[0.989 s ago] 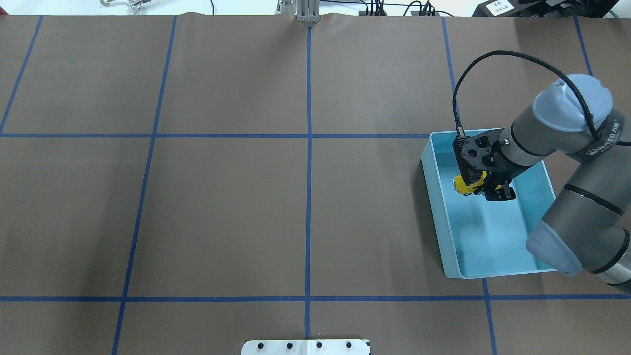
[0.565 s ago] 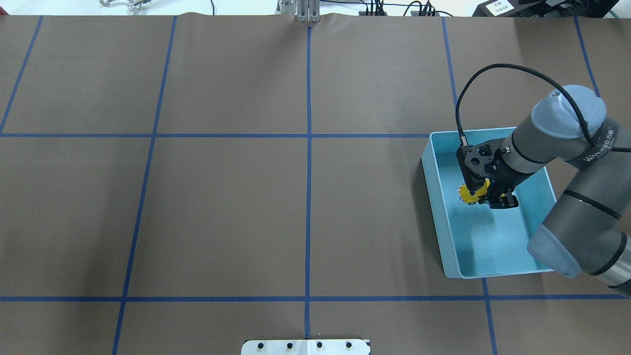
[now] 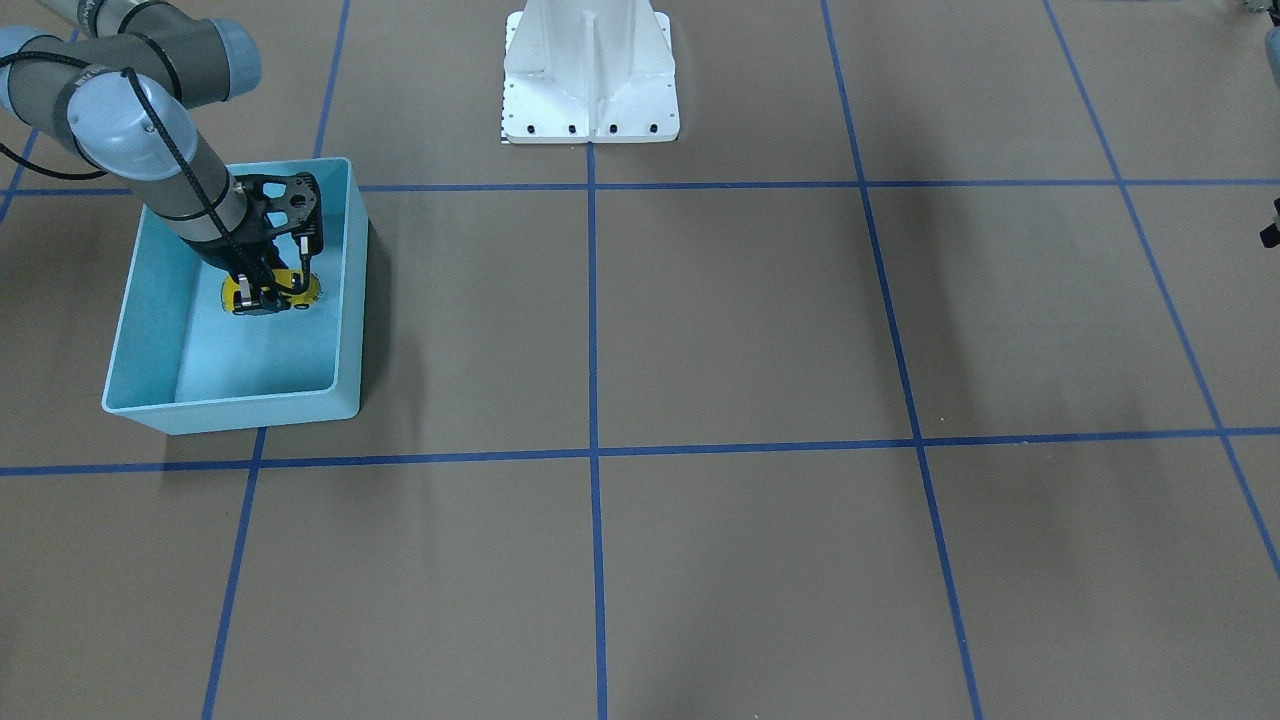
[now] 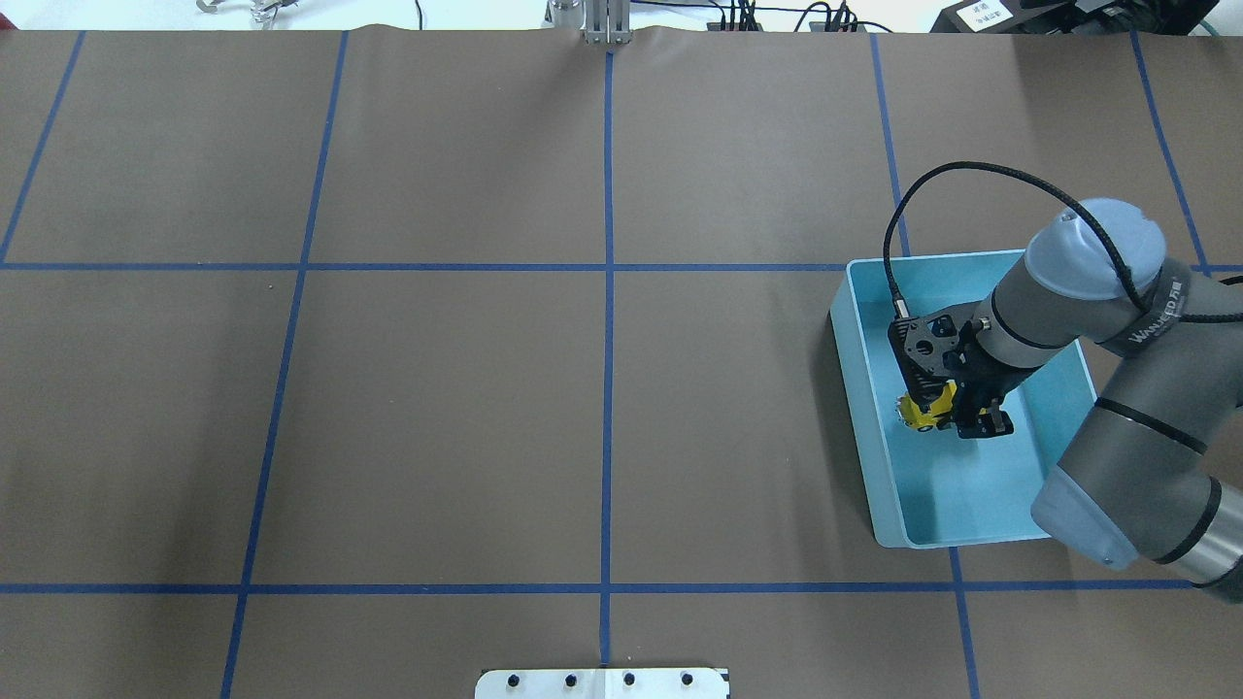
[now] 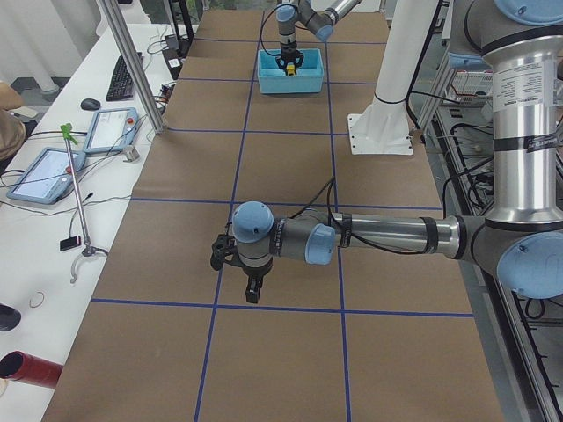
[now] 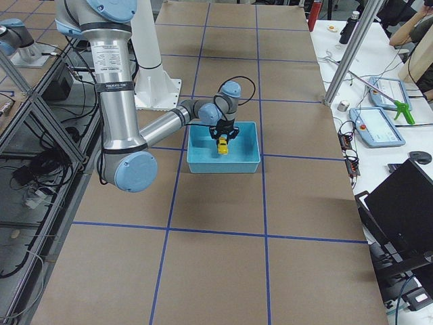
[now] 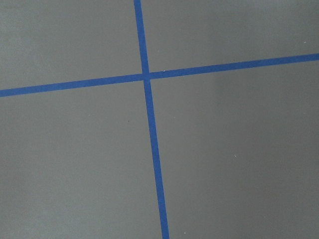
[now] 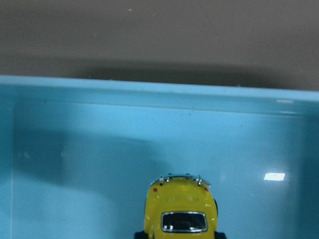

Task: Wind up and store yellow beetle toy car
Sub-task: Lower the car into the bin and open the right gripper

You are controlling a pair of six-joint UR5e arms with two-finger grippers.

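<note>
The yellow beetle toy car (image 4: 919,413) is inside the light-blue bin (image 4: 858,403), low over its floor near the bin's left wall. My right gripper (image 4: 957,416) reaches down into the bin and is shut on the car. The front-facing view shows the car (image 3: 272,291) between the fingers, and the right wrist view shows the car's rear (image 8: 181,206) close below the camera with the bin wall (image 8: 149,95) beyond. My left gripper (image 5: 252,290) hovers over bare table far from the bin; I cannot tell whether it is open or shut.
The bin (image 3: 230,402) stands on brown paper marked with blue tape lines. The white robot base (image 3: 590,75) stands at the table's middle edge. Tablets and tools (image 5: 53,167) lie on a side bench beyond the table.
My right gripper has carried the car lower into the bin and a little toward the robot's side. The bin has not moved.
</note>
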